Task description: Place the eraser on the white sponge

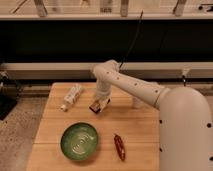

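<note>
**A:** what kind of place is this? looks like a robot lab to me.

**B:** yep, lab. Bare wooden tabletop (135,127) staged with random props: green bowl (79,142) at 7 o'clock, red chili (119,146) at 5, white bottle (71,96) at 10. Speckled floor (17,130), metal rails (150,70) behind. The hand (100,105) hovers mid-table.

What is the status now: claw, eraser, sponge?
Claw down over the table's middle, at the eraser. White sponge not visible, likely under the arm. Bottle, green bowl, red chili stand apart.
</note>
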You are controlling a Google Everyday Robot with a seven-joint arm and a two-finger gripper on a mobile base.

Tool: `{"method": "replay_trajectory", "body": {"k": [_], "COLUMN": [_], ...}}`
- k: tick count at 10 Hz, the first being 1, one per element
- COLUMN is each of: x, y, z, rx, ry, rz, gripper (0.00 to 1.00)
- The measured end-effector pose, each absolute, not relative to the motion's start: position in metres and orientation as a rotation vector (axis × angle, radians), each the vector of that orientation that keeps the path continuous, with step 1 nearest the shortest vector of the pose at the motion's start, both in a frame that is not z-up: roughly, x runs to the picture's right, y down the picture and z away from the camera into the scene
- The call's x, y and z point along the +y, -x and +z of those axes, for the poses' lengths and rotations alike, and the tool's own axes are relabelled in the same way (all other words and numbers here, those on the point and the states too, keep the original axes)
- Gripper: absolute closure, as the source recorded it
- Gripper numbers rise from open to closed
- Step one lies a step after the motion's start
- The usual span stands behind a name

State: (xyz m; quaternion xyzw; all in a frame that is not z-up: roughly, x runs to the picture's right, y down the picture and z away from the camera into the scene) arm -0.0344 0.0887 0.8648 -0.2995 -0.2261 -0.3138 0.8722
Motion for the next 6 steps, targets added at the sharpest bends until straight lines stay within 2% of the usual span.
{"method": "replay_trajectory", "body": {"k": [4,6], "x": [0.081,0.079], "y": [0.041,0.042], "z": [0.875,0.88], "rx": [-0.479,-0.469], "ry": [0.597,0.587], "rz": [-0.653,-0.653], "gripper": [0.99,0.82]}}
